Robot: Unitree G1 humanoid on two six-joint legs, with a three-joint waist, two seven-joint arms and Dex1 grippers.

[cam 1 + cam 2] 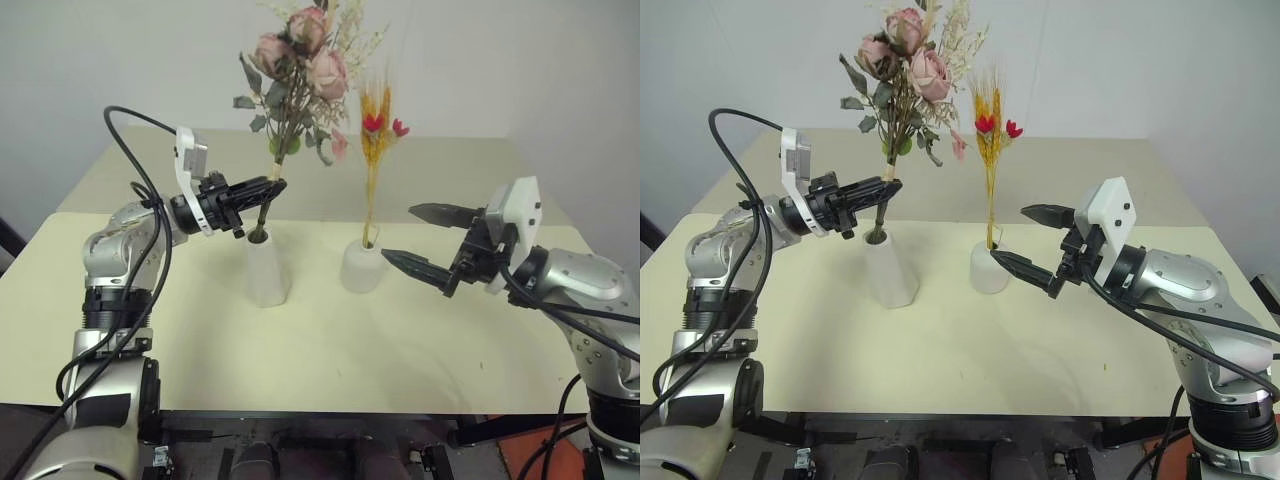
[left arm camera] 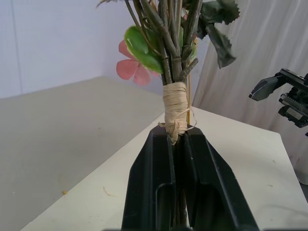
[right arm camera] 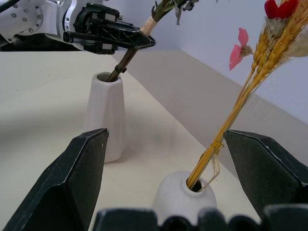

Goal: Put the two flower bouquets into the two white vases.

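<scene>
Black fingers (image 2: 190,183) of the left claw (image 1: 272,187) are clamped on the rose bouquet (image 1: 300,60) just under its raffia binding, stem ends already in the mouth of the tall white vase (image 1: 266,268). The bunch leans — judged best to right it, let it sink until the stems bottom out, then release slowly so the vase stays put. The wheat bouquet (image 1: 990,120) stands in the short round vase (image 1: 989,268) beside it on the surface (image 1: 330,350); the right claw (image 1: 1032,240) hangs wide open, near — holding nothing.
</scene>
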